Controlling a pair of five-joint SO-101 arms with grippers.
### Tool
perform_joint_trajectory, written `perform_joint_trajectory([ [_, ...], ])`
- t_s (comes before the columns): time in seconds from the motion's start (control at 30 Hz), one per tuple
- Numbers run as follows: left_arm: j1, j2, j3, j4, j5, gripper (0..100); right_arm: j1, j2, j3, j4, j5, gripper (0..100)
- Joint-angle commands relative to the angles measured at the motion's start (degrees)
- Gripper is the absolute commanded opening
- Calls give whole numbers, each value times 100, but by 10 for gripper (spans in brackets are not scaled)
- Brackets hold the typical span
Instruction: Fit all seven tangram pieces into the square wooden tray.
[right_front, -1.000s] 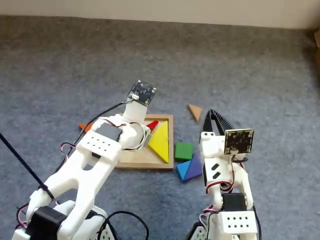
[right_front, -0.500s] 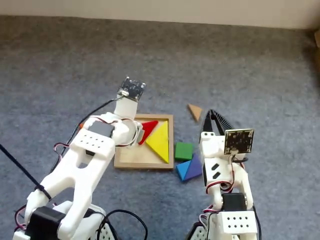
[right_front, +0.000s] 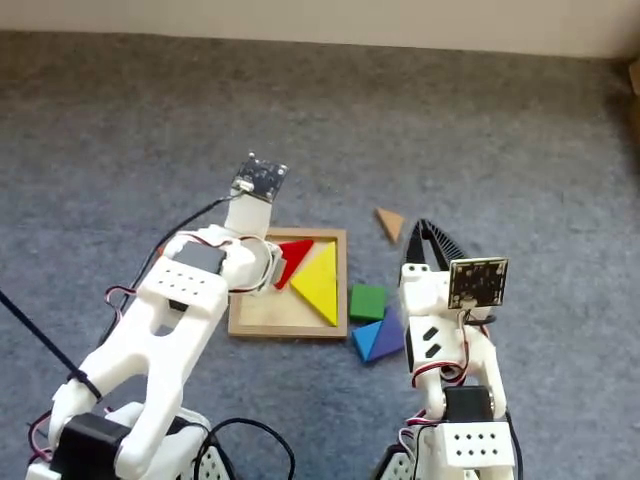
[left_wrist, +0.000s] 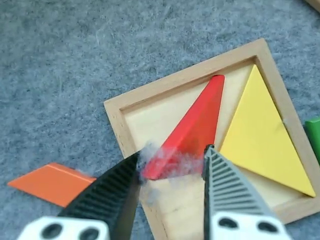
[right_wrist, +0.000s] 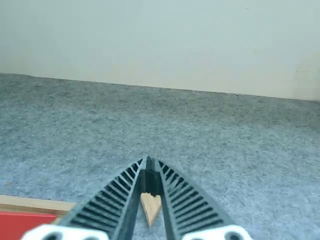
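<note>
Grey felt-like cloth covers the worktop, and a pale wall runs along its far edge. We find the square wooden tray near the middle of the worktop, with two pieces in it. The yellow triangle lies flat against the tray's right wall, which leaves the other half free for the rest. The red triangle runs beside the yellow one, its sharp tip at the tray's far wall. Its blunt end seems to ride up at the left wall, so we judge it not yet seated.

Our left tool straddles that blunt end with its fingers spread to either side. The hold looks released rather than clenched, well placed to nudge the piece down.

The orange piece waits just outside the tray's left wall. On the tray's right side, toward the worktop's right edge, sit the green square, the blue triangle and the purple piece, close together. The tan triangle lies farther back. Our right tool hangs clenched and empty, pointing at the tan triangle, likely its next pick.
</note>
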Motion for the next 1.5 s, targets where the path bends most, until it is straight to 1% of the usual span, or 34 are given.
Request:
perform_joint_trajectory([
  [0.0, -224, -198, -48, -132, -18, 193, 40, -110, 136, -215, 62, 11],
  [0.1, -207, -145, -13, -378, -9, 193, 40, -110, 136, -215, 62, 11],
  [0.17, -154, -145, -13, -387, 0, 193, 40, -110, 136, -215, 62, 11],
  [0.3, -92, -145, -13, -396, 369, 193, 40, -110, 136, -215, 62, 11],
  [0.43, -92, -145, -13, -396, 360, 194, 40, -110, 136, -215, 62, 11],
  [0.67, -409, -198, -31, -237, 334, 190, 40, -110, 136, -215, 62, 11],
  [0.7, -453, -198, -31, -237, 308, 190, 40, -110, 136, -215, 62, 11],
  [0.9, -734, -145, -4, -123, -466, 189, 40, -110, 136, -215, 62, 11],
  [1.0, -725, -145, 40, 9, -571, 185, 40, -110, 136, -215, 62, 11],
  [1.17, -752, -145, 40, 88, -580, 86, 40, -110, 136, -215, 62, 11],
  [1.37, -752, -84, -4, 290, -589, 75, 40, -110, 127, -215, 62, 11],
  [1.47, -752, 365, -295, 387, -589, 47, 40, -110, 127, -215, 62, 11],
])
